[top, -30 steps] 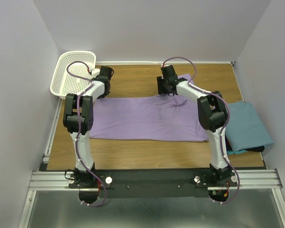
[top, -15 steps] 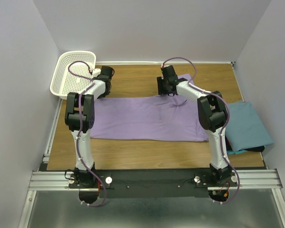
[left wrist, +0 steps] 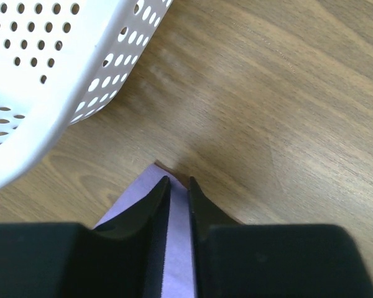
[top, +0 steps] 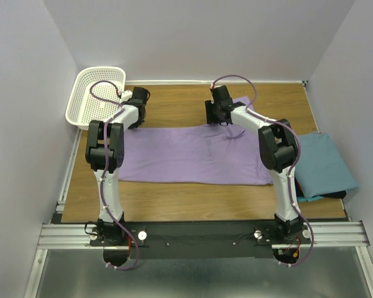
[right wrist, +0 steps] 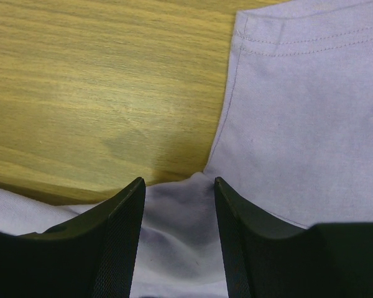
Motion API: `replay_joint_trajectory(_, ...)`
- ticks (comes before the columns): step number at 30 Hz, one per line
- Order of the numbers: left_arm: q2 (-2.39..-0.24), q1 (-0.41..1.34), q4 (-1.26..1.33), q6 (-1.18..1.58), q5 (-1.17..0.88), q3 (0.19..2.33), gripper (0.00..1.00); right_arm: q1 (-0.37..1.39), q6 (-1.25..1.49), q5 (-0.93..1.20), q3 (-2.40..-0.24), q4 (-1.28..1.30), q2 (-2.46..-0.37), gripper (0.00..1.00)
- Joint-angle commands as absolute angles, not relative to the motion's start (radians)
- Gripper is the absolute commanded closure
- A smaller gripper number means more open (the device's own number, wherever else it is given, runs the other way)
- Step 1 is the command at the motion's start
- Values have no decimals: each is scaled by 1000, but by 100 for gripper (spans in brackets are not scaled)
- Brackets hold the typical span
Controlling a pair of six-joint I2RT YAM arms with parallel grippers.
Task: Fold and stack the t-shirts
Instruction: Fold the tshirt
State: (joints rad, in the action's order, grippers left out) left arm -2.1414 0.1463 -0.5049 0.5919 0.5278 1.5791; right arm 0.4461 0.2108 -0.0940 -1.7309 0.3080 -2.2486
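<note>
Lavender t-shirt (top: 193, 155): plain purple cloth, spread flat as a wide rectangle across the middle of the bench (top: 174, 107), long side running left to right. A short sleeve (right wrist: 298, 93) with a double-stitched hem points towards the far edge.
Teal t-shirt (top: 323, 162): plain blue-green, folded into a flat pad at the bench's right edge, well apart from the lavender one.
Left gripper (left wrist: 179, 181): at the lavender shirt's far left corner. Its black fingers (left wrist: 152, 205) stand narrow, with a thin strip of purple between them. I cannot tell whether the cloth is pinched.
Right gripper (right wrist: 179, 180): at the far edge of the shirt, where sleeve meets body. Its fingers (right wrist: 121, 236) stand wide, a soft ridge of cloth between them.
Basket (top: 81, 102): white perforated plastic, at the far left corner, just beside the left gripper.
</note>
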Motion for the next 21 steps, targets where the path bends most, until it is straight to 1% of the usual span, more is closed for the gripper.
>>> replay_joint_trajectory(1, -2137, 152, -506, 600, 548, 1572, 79, 454, 225, -77, -1723, 293, -2270, 45)
replay_joint_trajectory(3, -2126, 152, -505, 600, 546, 1572, 85, 454, 227, -77, -1723, 295, -2269, 45)
replay_joint_trajectory(4, -2115, 152, -506, 600, 546, 1572, 92, 454, 229, -75, -1723, 291, -2269, 45)
replay_joint_trajectory(6, -2102, 152, -505, 601, 542, 1569, 95, 454, 233, -72, -1723, 293, -2269, 45)
replay_joint_trajectory(7, -2086, 152, -505, 603, 540, 1566, 100, 454, 235, -71, -1723, 293, -2267, 45)
replay_joint_trajectory(13, -2025, 152, -483, 611, 514, 1523, 100, 454, 248, -58, -1723, 290, -2266, 45)
replay_joint_trajectory(21, -1922, 161, -445, 627, 485, 1410, 100, 453, 264, -55, -1720, 284, -2260, 45)
